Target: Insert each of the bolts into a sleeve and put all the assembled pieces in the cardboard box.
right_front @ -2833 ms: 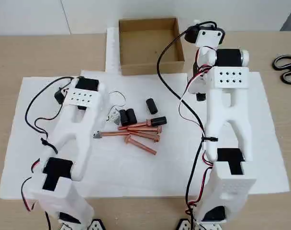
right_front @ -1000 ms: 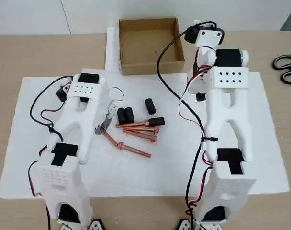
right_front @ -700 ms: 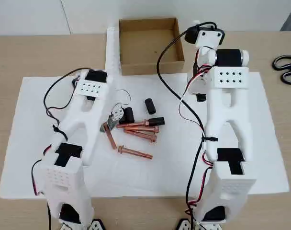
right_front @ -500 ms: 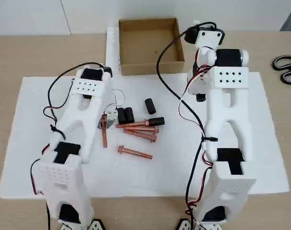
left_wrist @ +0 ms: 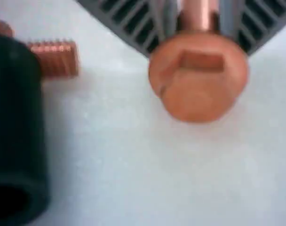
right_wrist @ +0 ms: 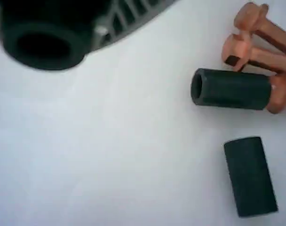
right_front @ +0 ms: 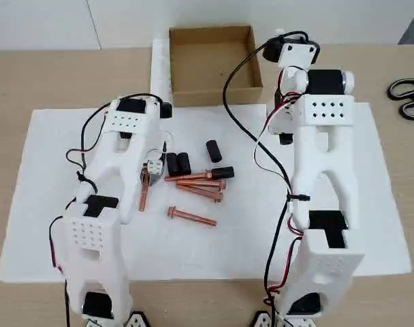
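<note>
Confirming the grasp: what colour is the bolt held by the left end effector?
Copper-coloured; the bolt shows best in the left wrist view.

So the left gripper (left_wrist: 197, 13) had its grey ribbed jaws clamped on the shank of a copper bolt (left_wrist: 198, 77). Its round slotted head pointed pretty much straight at the camera. Honestly couldn't tell if the head touched the white surface (left_wrist: 143, 169) underneath. Off to one side lay a black sleeve (left_wrist: 16, 117), with its open bore visible at one end. The threaded tip of a second copper bolt (left_wrist: 52, 57) poked out from behind that sleeve, apart from the held one.
</note>
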